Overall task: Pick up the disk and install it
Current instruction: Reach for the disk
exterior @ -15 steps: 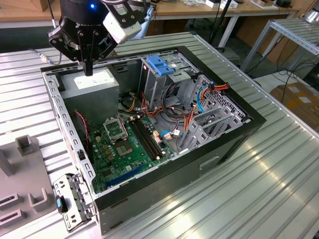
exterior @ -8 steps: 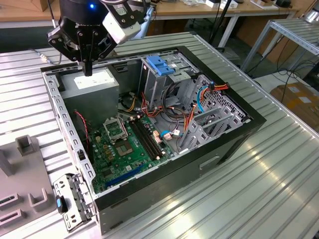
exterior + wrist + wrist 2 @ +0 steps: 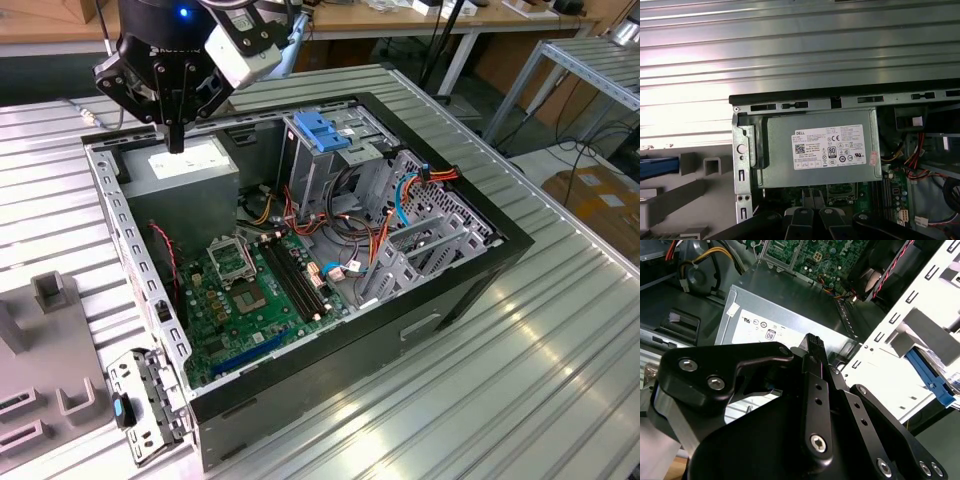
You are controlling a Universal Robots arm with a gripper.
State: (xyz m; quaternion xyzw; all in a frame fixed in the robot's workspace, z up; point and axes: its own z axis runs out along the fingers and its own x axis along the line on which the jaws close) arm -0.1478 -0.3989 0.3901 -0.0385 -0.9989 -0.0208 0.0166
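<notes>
Grey steel is what I see under the tool: the gripper (image 3: 176, 138) hangs over the power supply (image 3: 205, 180), at eleven o'clock of the open computer case (image 3: 330, 395) in the exterior view. Its black fingers (image 3: 813, 347) are pressed together with nothing between them. I cannot tell whether the tips touch the box.

The disk (image 3: 655, 167) lies outside the case on the grey fixture (image 3: 70, 370), which sits at eight o'clock of the case, just past the perforated flange (image 3: 128, 230). In the first wrist view I get a blue rail cut off at the frame edge. In the second wrist view I get a blue end. Only part of its metal body is in frame.

The power supply's white sticker (image 3: 829, 146) carries a barcode, certification marks and fine print.
</notes>
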